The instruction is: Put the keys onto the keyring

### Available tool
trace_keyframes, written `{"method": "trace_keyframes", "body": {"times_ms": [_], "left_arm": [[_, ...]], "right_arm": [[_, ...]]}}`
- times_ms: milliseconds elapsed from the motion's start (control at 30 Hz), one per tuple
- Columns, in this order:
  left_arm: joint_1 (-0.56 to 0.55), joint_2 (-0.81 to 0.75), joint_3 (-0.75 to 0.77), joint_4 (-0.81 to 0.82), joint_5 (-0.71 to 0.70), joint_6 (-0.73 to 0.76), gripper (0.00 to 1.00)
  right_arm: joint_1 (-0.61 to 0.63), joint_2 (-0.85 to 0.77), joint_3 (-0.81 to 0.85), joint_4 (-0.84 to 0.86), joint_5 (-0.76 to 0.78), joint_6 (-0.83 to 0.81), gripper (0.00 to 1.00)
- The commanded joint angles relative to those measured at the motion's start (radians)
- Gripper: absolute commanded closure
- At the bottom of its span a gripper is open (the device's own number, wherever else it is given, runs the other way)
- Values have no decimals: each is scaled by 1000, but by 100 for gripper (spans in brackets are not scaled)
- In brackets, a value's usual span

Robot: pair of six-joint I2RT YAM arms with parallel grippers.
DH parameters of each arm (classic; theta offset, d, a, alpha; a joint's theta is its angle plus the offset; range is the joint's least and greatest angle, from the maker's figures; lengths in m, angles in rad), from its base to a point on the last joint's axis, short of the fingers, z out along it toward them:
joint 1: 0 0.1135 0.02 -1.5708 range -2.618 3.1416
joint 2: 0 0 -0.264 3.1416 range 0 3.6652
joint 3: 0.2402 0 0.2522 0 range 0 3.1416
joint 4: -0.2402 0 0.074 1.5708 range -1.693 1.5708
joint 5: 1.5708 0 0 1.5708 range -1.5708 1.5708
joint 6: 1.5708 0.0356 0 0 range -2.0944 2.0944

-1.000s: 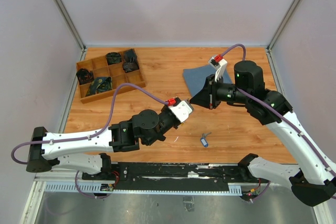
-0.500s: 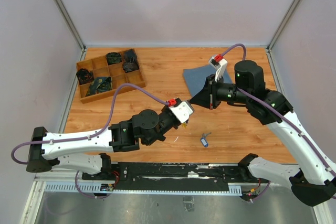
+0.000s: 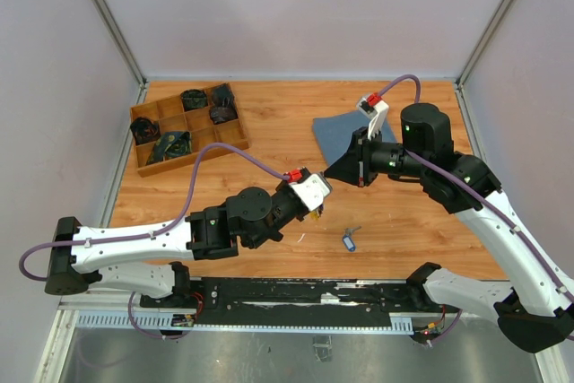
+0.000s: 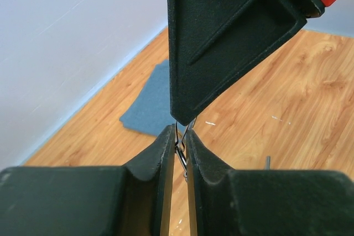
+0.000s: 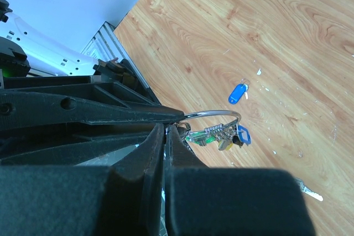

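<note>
Silver wire of the ring (image 5: 213, 114): hangs above the table (image 3: 269, 114), caught between the two gripper tips. Left gripper (image 4: 181, 134): still slightly open around the wire, fingers nearly touching, with the thin strand showing in the slit between them. Right gripper (image 5: 166, 128): pinches fully closed on the same ring from the opposite side, tip to tip with the left.

Bunch (image 5: 218, 135): sits threaded on the ring just past the right fingertips and shows a green head and a blue one.

Blue key (image 5: 238, 93): lies loose on the wood under the ring, apart from both grippers; in the top view, rests near the front edge, between the arms. Second key (image 5: 310, 193): shows only a bare metal blade on the wood at the edge of the right wrist view, head hidden.

Cloth (image 3: 336, 132): lies flat, blue, under and behind the right gripper. Tray (image 3: 193, 156): sits at the far left corner and holds dark items in several compartments, too small to tell apart.
</note>
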Motion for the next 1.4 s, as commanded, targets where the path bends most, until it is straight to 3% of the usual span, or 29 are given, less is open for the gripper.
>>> {"method": "trace_keyframes", "body": {"times_ms": [0, 133, 500, 667, 767, 900, 1067, 1367], "left_arm": [[4, -5, -6, -3, 5, -2, 80], [4, -10, -12, -1, 6, -2, 77], [5, -2, 1, 1, -3, -5, 88], [4, -4, 3, 17, -27, -25, 99], [4, -15, -2, 27, -37, -47, 99], [5, -18, -3, 22, -55, -48, 99], [5, -19, -8, -1, -66, -48, 99], [6, 16, -13, -40, -128, -55, 100]], "right_arm": [[-9, -12, 44, 26, -13, 16, 99], [-8, -10, 46, 26, -13, 14, 99], [-8, -9, 31, 28, -16, 14, 99], [-9, -11, 20, 29, -6, 11, 99], [-8, -13, 14, 23, 5, 4, 98], [-9, -16, 16, 11, 29, -14, 85], [-8, -58, 21, 1, 131, -47, 57], [-8, -120, -83, -76, 428, -66, 46]]}}
